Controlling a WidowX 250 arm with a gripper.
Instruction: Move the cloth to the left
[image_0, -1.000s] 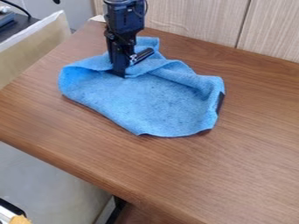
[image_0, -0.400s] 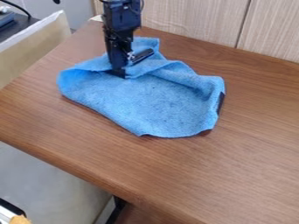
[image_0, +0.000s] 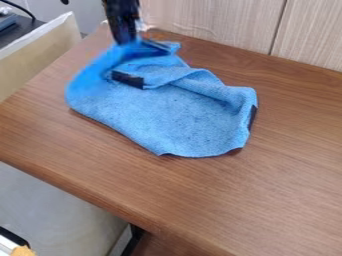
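Cloth, blue, is lying rumpled on brown wooden table, mostly left of centre in camera view. Black gripper is hanging over its upper left part, blurred, clamping cloth there and holding that portion raised. Fold is running across upper middle; dark patch is showing just below gripper. Pale panelled wall is standing behind table.

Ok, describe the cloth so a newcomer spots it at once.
Start with the pale wall and the brown wooden table in front of it. The cloth lies rumpled on that table, partly folded on its wall side. Its bright blue, with a few dark patches, sets it apart from the brown wood.
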